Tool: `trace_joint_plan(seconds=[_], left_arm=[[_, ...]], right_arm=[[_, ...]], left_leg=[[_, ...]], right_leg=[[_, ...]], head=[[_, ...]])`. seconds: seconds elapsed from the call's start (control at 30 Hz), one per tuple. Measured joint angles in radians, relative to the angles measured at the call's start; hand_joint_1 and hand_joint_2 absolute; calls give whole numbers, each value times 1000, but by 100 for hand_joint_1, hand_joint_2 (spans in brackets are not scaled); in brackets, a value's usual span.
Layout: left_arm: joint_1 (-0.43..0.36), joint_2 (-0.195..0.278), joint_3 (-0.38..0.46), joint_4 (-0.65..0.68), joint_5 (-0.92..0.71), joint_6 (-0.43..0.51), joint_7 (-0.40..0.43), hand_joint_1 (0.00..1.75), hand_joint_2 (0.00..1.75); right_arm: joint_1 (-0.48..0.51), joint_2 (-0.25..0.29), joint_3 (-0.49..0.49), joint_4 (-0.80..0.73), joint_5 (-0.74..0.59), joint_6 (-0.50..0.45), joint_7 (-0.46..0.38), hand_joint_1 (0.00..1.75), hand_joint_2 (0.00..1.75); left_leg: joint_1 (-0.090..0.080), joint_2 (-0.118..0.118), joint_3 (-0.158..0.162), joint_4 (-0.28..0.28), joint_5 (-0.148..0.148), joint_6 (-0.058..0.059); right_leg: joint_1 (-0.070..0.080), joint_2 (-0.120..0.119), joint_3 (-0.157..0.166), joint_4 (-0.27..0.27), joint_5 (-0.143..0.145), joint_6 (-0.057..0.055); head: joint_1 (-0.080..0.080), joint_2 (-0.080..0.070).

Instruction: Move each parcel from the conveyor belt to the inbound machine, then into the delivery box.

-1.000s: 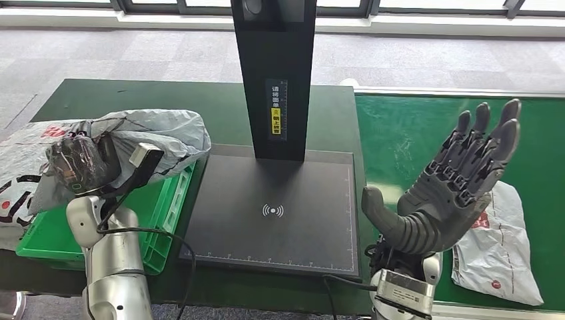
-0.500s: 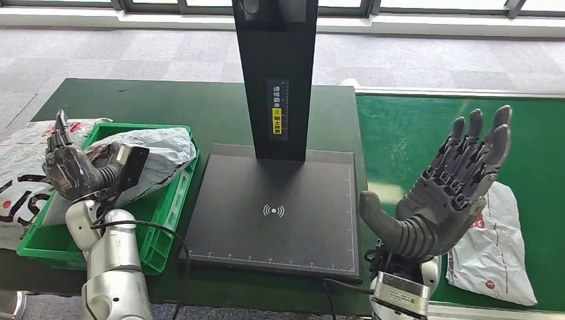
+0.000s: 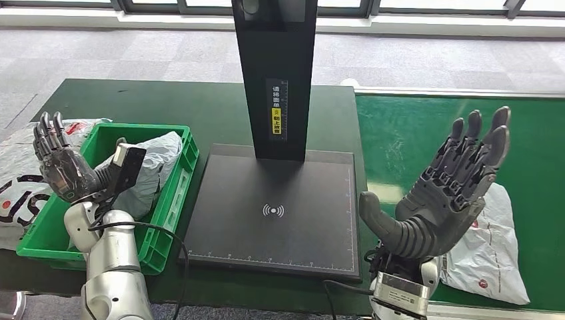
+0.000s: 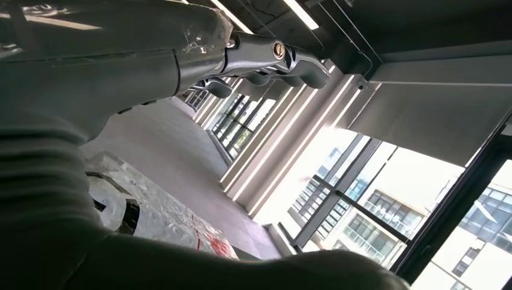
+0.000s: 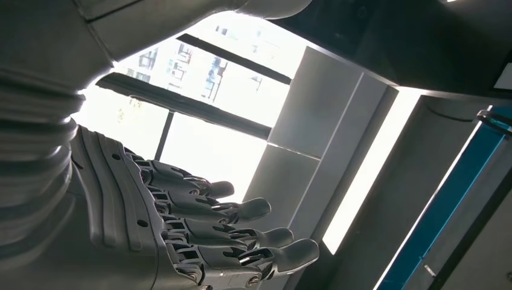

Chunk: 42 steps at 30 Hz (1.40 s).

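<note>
Crumpled white plastic mailer with red and black print (image 3: 16, 177) lies far left on the dark green table (image 3: 133, 107), against the outside of the green plastic delivery crate (image 3: 170, 213). Left hand (image 3: 56, 160) hovers over the crate's left rim, fingers spread, grasping nothing. Grey poly-bag parcel (image 3: 150, 170) rests inside the crate (one delivery done, by the look of it). Black inbound machine, flat scan pad under a dark upright post (image 3: 276, 207), stands bare at centre. Right hand (image 3: 443, 193) is raised between pad and belt, palm open, fingers apart, empty. White plastic parcel with small red marks (image 3: 493, 250) lies on the bright green conveyor belt (image 3: 413, 133), near the right hand, untouched. Judgement: this parcel still needs pickup, scan, then crate.
</note>
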Motion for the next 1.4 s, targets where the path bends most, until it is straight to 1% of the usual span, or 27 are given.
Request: trace_joint_plan(seconds=[0.07, 0.1, 0.2, 0.27, 0.43, 0.5, 0.57, 0.63, 0.67, 0.73, 0.83, 0.9, 0.93, 1.0, 1.07, 1.13, 1.2, 1.33, 1.4], left_arm=[[-11, 2, -3, 50, 94, -18, -28, 0, 0], [-19, 5, -8, 91, 170, -46, -51, 0, 0], [-35, 15, -41, 199, 363, -170, -122, 0, 0], [-44, 18, -59, 241, 404, -206, -141, 0, 0], [-59, 26, -76, 299, 427, -227, -150, 0, 0], [-60, 29, -87, 308, 477, -262, -167, 0, 87], [-52, 29, -105, 301, 579, -320, -194, 0, 175], [-21, 25, -148, 254, 743, -405, -212, 0, 175], [7, 21, -185, 214, 842, -456, -216, 0, 175], [78, 12, -290, 115, 1020, -548, -213, 0, 175], [192, 6, -480, -35, 1196, -644, -199, 0, 175], [259, 4, -600, -123, 1257, -683, -195, 0, 175], [287, 4, -657, -161, 1273, -697, -194, 0, 175], [330, 4, -754, -220, 1285, -711, -192, 0, 175], [356, 6, -832, -265, 1288, -716, -190, 0, 175], [377, 7, -894, -305, 1289, -714, -187, 0, 175], [397, 10, -935, -339, 1287, -701, -186, 0, 175], [434, 13, -965, -402, 1272, -655, -199, 0, 175], [440, 14, -967, -425, 1270, -647, -203, 0, 175]], right_arm=[[1, 0, -2, 0, 3, 0, 0, 0, 175], [1, 0, -4, 0, 5, 0, 0, 0, 175], [9, 0, -7, 0, 8, 0, 0, 0, 175], [13, 0, -8, 0, 9, 0, 0, 0, 175], [19, -1, -9, 0, 11, 0, 0, 0, 175], [20, -1, -9, 0, 15, 0, 0, 0, 175], [20, -1, -9, 0, 19, 0, 0, 0, 175], [20, -1, -11, 0, 24, 0, 0, 0, 175], [21, -1, -15, 0, 27, 0, 0, 0, 175], [24, -1, -30, 5, 41, 0, 0, 0, 175], [31, 0, -90, 39, 78, 0, 5, 0, 175], [37, 1, -158, 78, 123, 0, 33, 0, 175], [39, 2, -196, 98, 156, 0, 62, 0, 175], [44, 3, -269, 132, 243, 0, 142, 0, 175], [50, 4, -344, 164, 333, 0, 225, 0, 175], [51, 6, -428, 200, 402, 0, 278, 0, 175], [42, 7, -521, 242, 441, 0, 292, 0, 175], [-5, 11, -731, 341, 488, -1, 282, 0, 175], [-25, 16, -814, 379, 499, -1, 274, 0, 175]], left_leg=[[0, 0, 1, 0, 0, 0], [0, 0, 1, 0, 0, 0], [0, -1, 1, 0, 0, 0], [0, 0, 1, 0, 0, 0], [-1, -2, 1, 0, 0, 0], [-1, -2, 1, 0, 0, 0], [-1, -2, 1, 0, 0, 0], [-1, -2, 2, 0, 0, 1], [-1, -3, 2, 0, 0, 1], [-1, -3, 2, 0, 0, 1], [-1, -3, 1, 0, 0, 2], [-1, -3, 1, 0, -1, 2], [-1, -3, 1, 0, -1, 2], [-1, -4, 0, 0, -1, 3], [-1, -4, -3, 0, -2, 3], [-1, -4, -7, 0, -3, 4], [-1, -4, -8, 0, -3, 4], [-1, -4, -6, 0, -3, 4], [-1, -4, -5, 0, -3, 4]], right_leg=[[0, -1, 0, 0, 0, 0], [0, -1, 1, 0, 0, 0], [0, -1, 2, 0, 0, 0], [-1, -1, 2, 0, 0, 0], [-1, -2, 3, 0, 0, 0], [-1, -3, 3, 0, 0, 0], [-1, -3, 4, 0, 0, 0], [-1, -3, 4, 0, 0, 0], [-1, -3, 5, 0, 0, 0], [-1, -4, 5, -1, 0, 0], [-1, -4, 5, -2, 0, 0], [-1, -4, 5, -3, 0, 1], [-1, -4, 5, -3, 0, 1], [-1, -5, 5, -4, 0, 1], [-1, -5, 5, -4, -1, 1], [-1, -6, 6, -4, -1, 1], [-1, -6, 6, -4, -1, 2], [-1, -6, 6, -4, -1, 2], [-1, -6, 6, -4, -1, 2]], head=[[0, 0], [0, 0], [0, 0], [0, 0], [0, 0], [0, 0], [0, 0], [0, 0], [0, 0], [0, 0], [0, 0], [0, 0], [0, 0], [0, 0], [0, 0], [0, 0], [0, 0], [0, 0], [0, 0]])
